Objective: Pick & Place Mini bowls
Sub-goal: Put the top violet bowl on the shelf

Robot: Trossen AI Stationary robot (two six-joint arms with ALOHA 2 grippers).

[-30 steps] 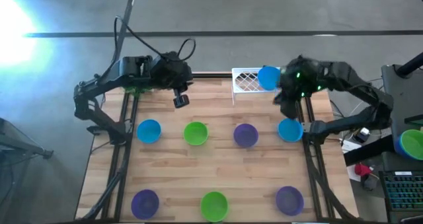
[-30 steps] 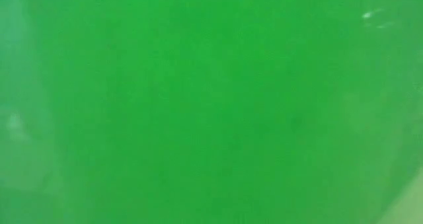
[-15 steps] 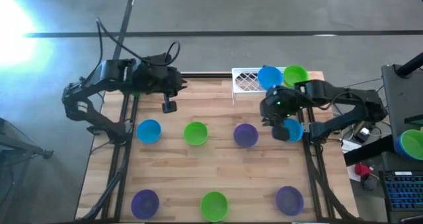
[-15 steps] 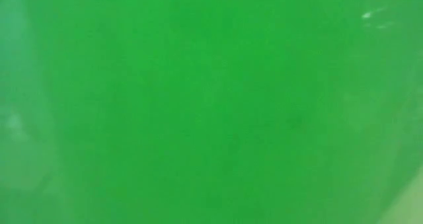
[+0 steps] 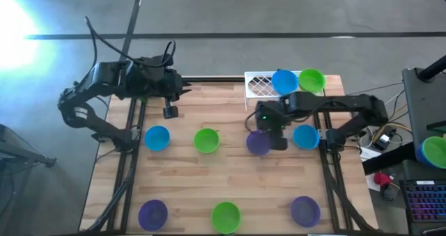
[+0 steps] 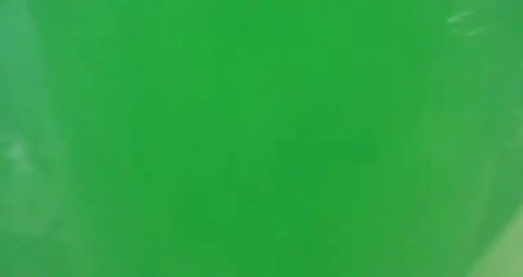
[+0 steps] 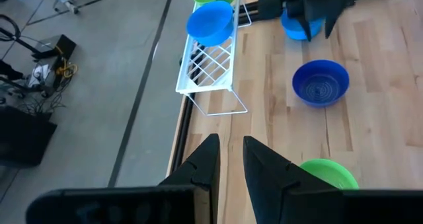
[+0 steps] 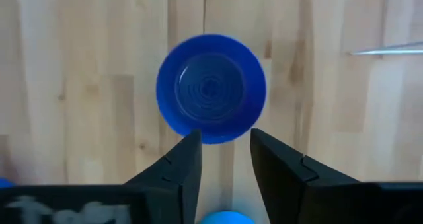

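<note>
Mini bowls [image 5: 206, 140] on table | right end effector [image 5: 268, 133] above purple bowl [image 8: 211, 88], parted, empty

Bright green surface [image 6: 245, 130] fills my low camera edge to edge, paler toward four o'clock, with faint white specks near two o'clock.

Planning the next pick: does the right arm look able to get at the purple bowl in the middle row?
Probably yes: the right gripper hangs over the purple bowl with jaws open, nothing between them.
</note>
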